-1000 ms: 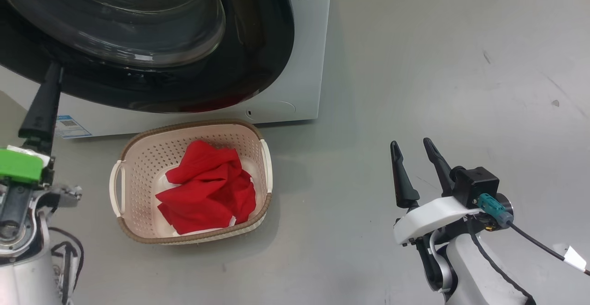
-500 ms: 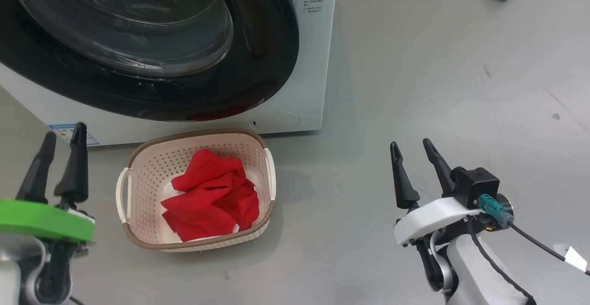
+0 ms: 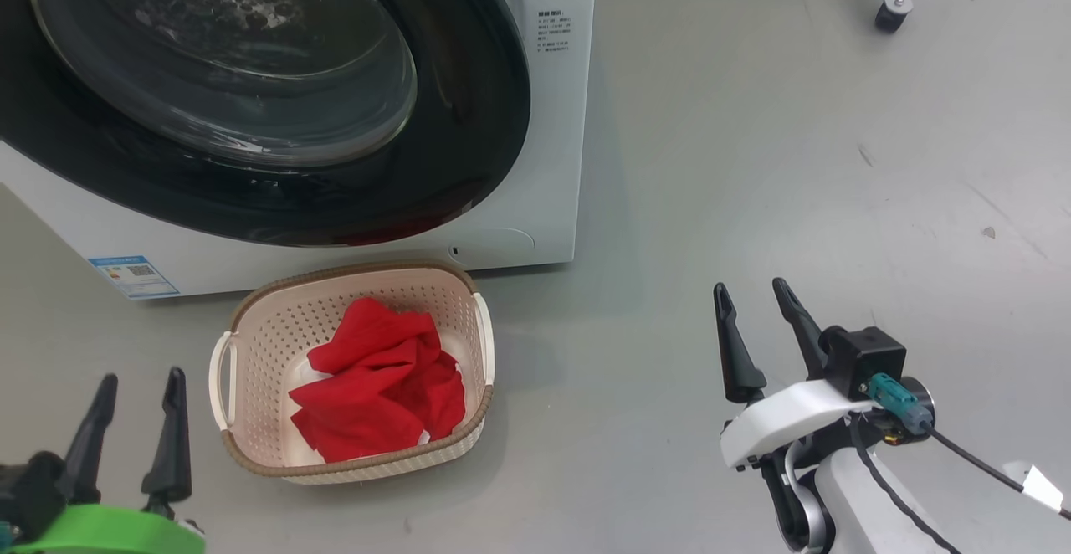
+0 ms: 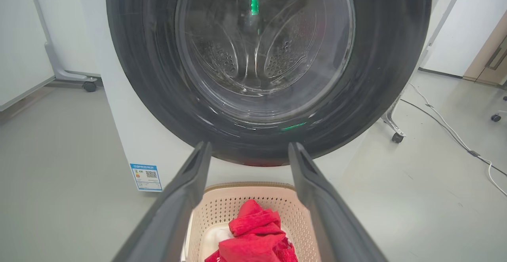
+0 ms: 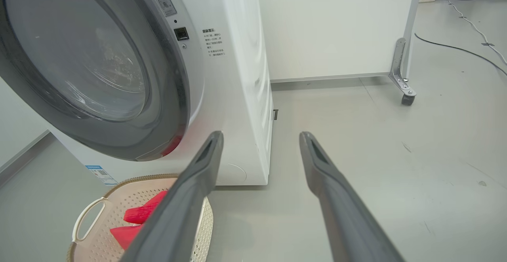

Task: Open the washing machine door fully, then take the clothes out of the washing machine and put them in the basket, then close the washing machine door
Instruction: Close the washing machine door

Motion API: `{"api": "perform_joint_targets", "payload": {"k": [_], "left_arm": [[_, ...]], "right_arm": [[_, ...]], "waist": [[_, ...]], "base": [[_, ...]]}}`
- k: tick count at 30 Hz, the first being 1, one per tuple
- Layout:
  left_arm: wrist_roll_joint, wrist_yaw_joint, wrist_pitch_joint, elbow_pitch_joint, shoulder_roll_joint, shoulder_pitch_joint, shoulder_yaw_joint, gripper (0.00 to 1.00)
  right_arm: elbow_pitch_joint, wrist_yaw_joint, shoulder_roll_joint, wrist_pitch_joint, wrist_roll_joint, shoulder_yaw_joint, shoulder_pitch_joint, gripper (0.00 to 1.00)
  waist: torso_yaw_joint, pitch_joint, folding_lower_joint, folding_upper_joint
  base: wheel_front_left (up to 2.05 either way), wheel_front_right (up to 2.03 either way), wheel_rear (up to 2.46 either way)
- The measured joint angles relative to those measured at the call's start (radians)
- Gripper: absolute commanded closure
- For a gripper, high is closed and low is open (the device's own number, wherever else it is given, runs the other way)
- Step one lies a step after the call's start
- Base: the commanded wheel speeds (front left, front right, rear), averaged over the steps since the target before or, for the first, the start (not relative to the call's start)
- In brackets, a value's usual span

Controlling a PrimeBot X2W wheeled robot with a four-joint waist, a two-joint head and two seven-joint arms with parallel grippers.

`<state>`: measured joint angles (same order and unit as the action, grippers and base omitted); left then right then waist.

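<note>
The washing machine point(image 3: 552, 119) is a white box whose round black door point(image 3: 251, 94) stands ajar; through the glass I see the steel drum point(image 4: 253, 52). On the floor just before it stands the cream basket point(image 3: 268, 320) with the red clothes point(image 3: 376, 387) lying inside. My left gripper point(image 3: 142, 377) hovers low, left of the basket, open and holding nothing. In the left wrist view its fingers point(image 4: 186, 187) frame the basket point(image 4: 225, 202) and the clothes point(image 4: 253, 234). My right gripper point(image 3: 748, 286) stands open and holding nothing over bare floor, well right of the basket.
A blue sticker point(image 3: 134, 276) marks the machine's lower left corner. A wheeled metal leg point(image 3: 887, 2) of a white partition point(image 5: 336, 24) stands behind and right of the machine. A cable point(image 4: 447, 131) runs over the grey floor on the right.
My left gripper has drawn back from the door's lower left edge and sunk to the lower left, its jaws still apart. The camera has shifted a little. The right arm has kept its place.
</note>
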<state>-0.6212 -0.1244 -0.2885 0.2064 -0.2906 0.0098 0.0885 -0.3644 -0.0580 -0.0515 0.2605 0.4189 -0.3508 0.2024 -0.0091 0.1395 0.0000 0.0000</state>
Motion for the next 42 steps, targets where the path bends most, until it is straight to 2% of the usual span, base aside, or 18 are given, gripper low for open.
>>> {"api": "perform_joint_targets", "payload": {"k": [10, 23, 42], "left_arm": [[0.124, 0.011, 0.025, 0.103, 0.03, 0.021, -0.039, 0.0], [0.221, 0.014, 0.029, 0.041, 0.116, 0.021, -0.141, 0.0], [0.294, 0.007, 0.029, 0.018, 0.186, 0.022, -0.2, 0.0]], "right_arm": [[-0.002, 0.012, 0.0, 0.0, -0.009, 0.01, -0.028, 0.0], [-0.001, 0.016, 0.001, 0.0, -0.019, 0.012, -0.034, 0.0], [0.005, 0.022, 0.001, 0.0, -0.036, 0.019, -0.047, 0.0]], "waist": [[0.001, -0.035, 0.0, 0.0], [0.008, -0.051, 0.0, 0.0], [0.008, -0.041, 0.0, 0.0]], "base": [[0.0, 0.0, 0.0], [0.0, 0.0, 0.0], [0.0, 0.0, 0.0]]}}
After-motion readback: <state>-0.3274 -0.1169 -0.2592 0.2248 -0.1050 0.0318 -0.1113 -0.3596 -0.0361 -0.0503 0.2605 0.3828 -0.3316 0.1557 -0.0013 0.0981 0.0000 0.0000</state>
